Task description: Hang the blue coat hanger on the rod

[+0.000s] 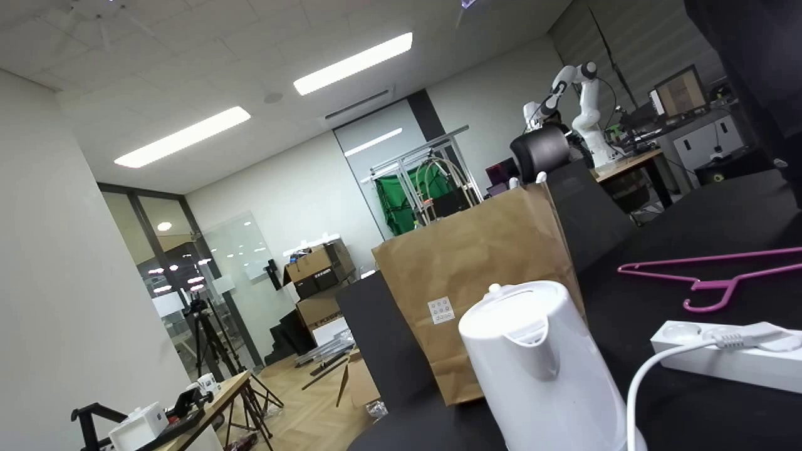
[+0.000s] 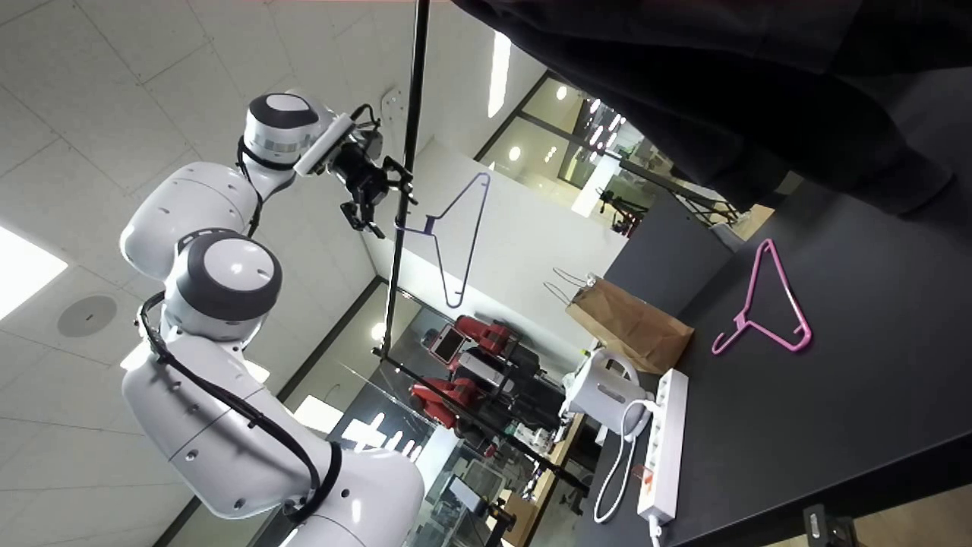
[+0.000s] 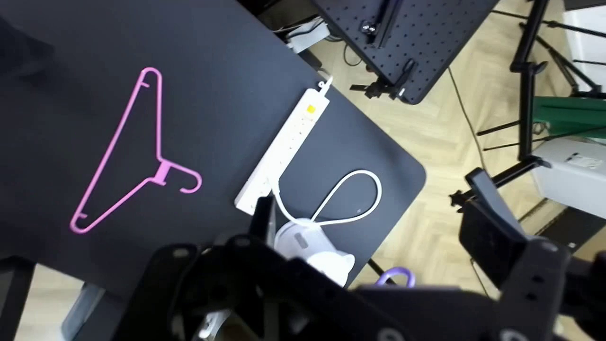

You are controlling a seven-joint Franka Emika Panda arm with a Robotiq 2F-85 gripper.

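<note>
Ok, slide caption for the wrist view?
Open jaws, a curve of the blue coat hanger; magenta hanger, power strip and kettle on the black table.

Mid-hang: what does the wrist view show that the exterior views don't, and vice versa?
Wrist view only: the perforated top of a black board.

Exterior views only: ceiling lights; in an exterior view, the length of the rod and the triangle of the blue hanger; the wrist view has a violet curve, perhaps its hook.

Shared: table, pink hanger, power strip and kettle everywhere; the open claw in the wrist view and an exterior view.
</note>
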